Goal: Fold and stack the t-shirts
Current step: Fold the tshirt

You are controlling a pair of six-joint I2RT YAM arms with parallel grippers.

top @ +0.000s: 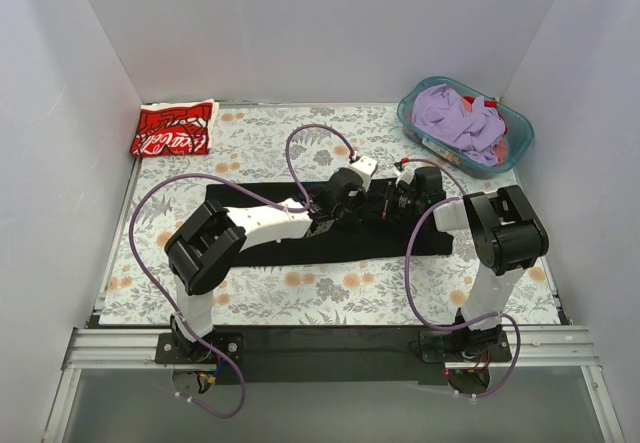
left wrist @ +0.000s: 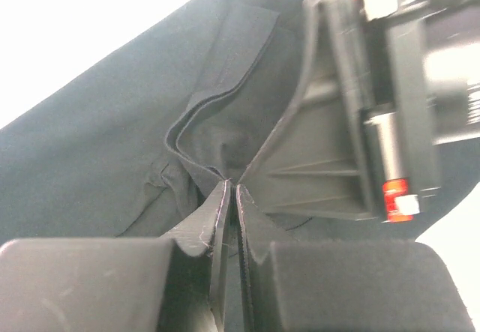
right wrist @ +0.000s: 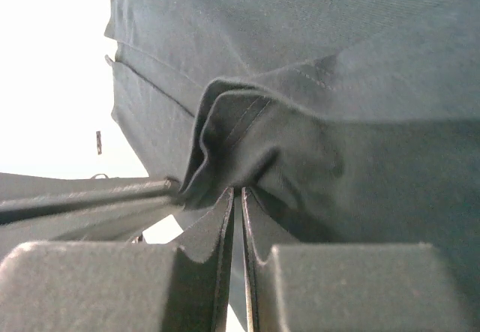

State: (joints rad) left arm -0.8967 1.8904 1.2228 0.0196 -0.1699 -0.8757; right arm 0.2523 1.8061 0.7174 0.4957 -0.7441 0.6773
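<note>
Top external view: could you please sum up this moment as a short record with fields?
black t-shirt: laid out flat in the middle
red t-shirt: folded, far left corner
basket: far right corner, holds purple cloth
left jaws: shut on a fold of the black t-shirt
right jaws: shut on the same shirt, close to the left jaws

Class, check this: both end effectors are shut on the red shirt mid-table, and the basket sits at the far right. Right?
No: the left end effector and right end effector are shut on the black shirt, as both wrist views show. The basket does sit far right.
</note>
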